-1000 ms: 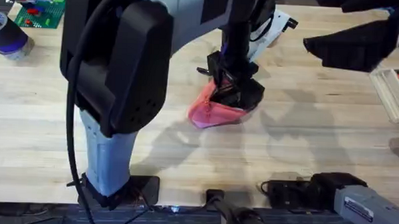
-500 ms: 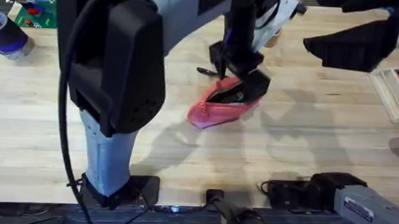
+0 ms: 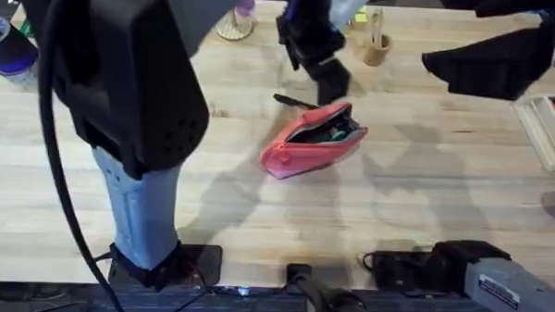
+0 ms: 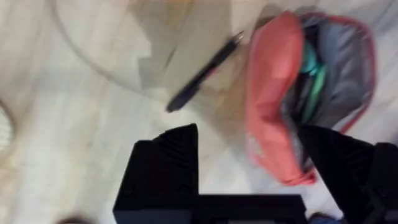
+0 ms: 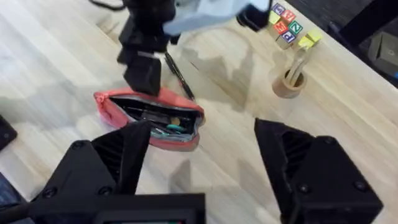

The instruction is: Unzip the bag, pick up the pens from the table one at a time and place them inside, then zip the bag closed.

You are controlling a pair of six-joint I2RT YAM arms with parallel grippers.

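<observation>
From above, the pink bag [image 3: 313,140] lies unzipped mid-table [image 3: 424,207], a black pen [image 3: 295,101] just behind it; the left claw [image 3: 328,79] hangs over them. The left wrist view shows its fingers [image 4: 166,163] spread, empty. The right claw [image 5: 202,165] (raised) is released; letter blocks [image 5: 287,26] read unclearly.

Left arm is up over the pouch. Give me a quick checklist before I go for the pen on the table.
1. Bag unzipped: ok, mouth gapes, items visible inside.
2. Pen reachable: ok, it lies on the table just beyond the bag, apart from it.
3. Left gripper empty and open: ok, fingers spread, nothing between them.
4. Left gripper lined up over the pen: not ok, the pen sits off to one side in the left wrist view.
5. Right gripper out of the way: ok, open, holding nothing, well back from the bag.
6. Second pen already inside: cannot tell.
</observation>
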